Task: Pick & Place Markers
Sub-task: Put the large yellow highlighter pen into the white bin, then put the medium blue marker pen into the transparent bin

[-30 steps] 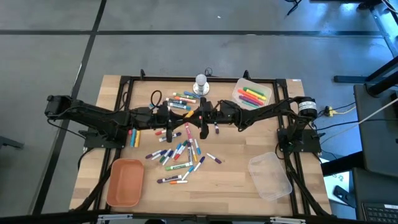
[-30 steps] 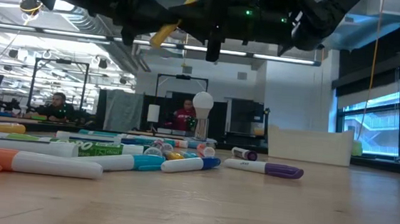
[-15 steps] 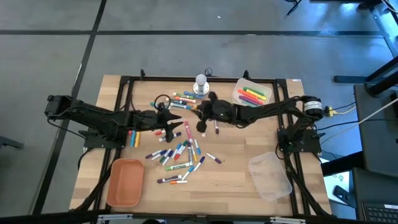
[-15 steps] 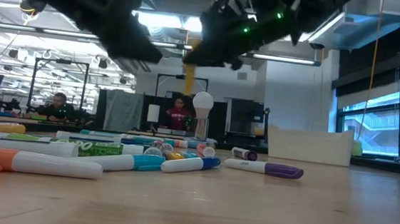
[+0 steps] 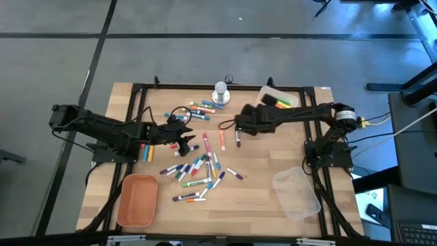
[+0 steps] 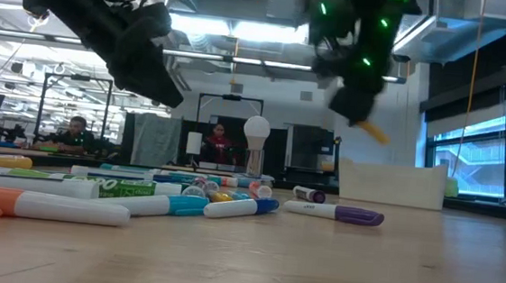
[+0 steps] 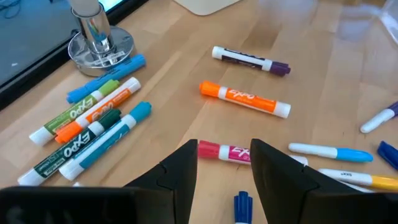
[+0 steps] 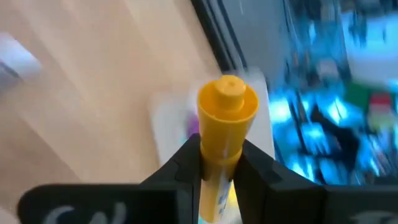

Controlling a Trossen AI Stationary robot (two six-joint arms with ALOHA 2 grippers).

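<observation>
Right gripper [image 8: 219,163] raised above the table's far middle, fingers [image 8: 186,163] clamped on a yellow marker [image 8: 225,124] whose capped end sticks out past the fingertips; same marker seen in the low view as a yellow tip [image 6: 373,131] slanting down from the dark arm. Close by on the far right of the table [image 5: 266,198], a clear bin [image 5: 274,97] partly hidden by that arm, bright markers inside. Left gripper [image 7: 224,163] well above the scattered markers [image 5: 198,171] at the table's middle, fingers parted with nothing between them; just ahead of the fingertips a pink-capped marker [image 7: 225,152], beyond it an orange marker [image 7: 245,99] and a purple-capped marker [image 7: 250,60]. More markers in a loose group beside a silver round stand [image 7: 99,38] at the far edge. Near the front left corner an orange tray [image 5: 138,199]; at the front right a second clear container [image 5: 296,193]. People [image 6: 73,133] seated in the room beyond the table.
</observation>
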